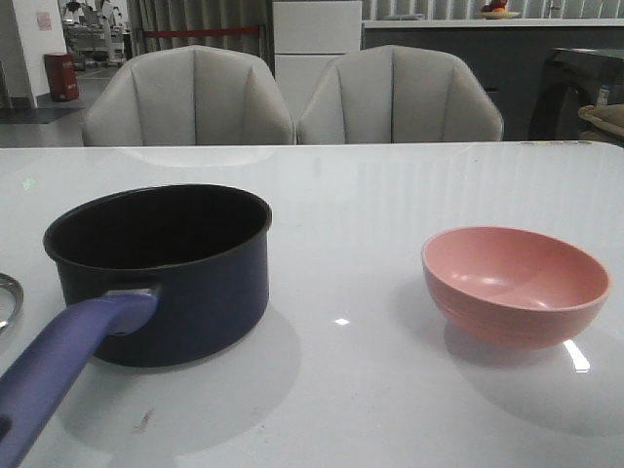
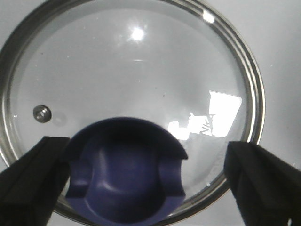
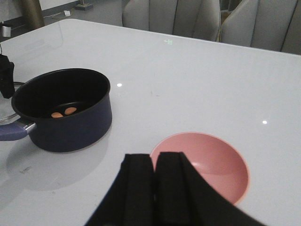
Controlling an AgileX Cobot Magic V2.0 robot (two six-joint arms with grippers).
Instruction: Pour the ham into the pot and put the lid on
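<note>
The dark navy pot (image 1: 161, 273) stands at the table's left, its purple-blue handle (image 1: 58, 375) pointing toward me. In the right wrist view the pot (image 3: 66, 117) holds two small orange ham pieces (image 3: 70, 110) on its black bottom. The glass lid (image 2: 131, 70) lies flat on the table, and only its rim (image 1: 8, 297) shows at the front view's left edge. My left gripper (image 2: 148, 143) is open just above the lid, with one finger (image 2: 28, 183) on each side of the purple-blue knob (image 2: 124, 174), not touching it. My right gripper (image 3: 154, 156) is slightly open above the near rim of the pink bowl.
The pink bowl (image 1: 515, 283) stands empty at the table's right; it also shows in the right wrist view (image 3: 207, 165). Two grey chairs (image 1: 190, 97) stand behind the far edge of the white table (image 1: 370, 195).
</note>
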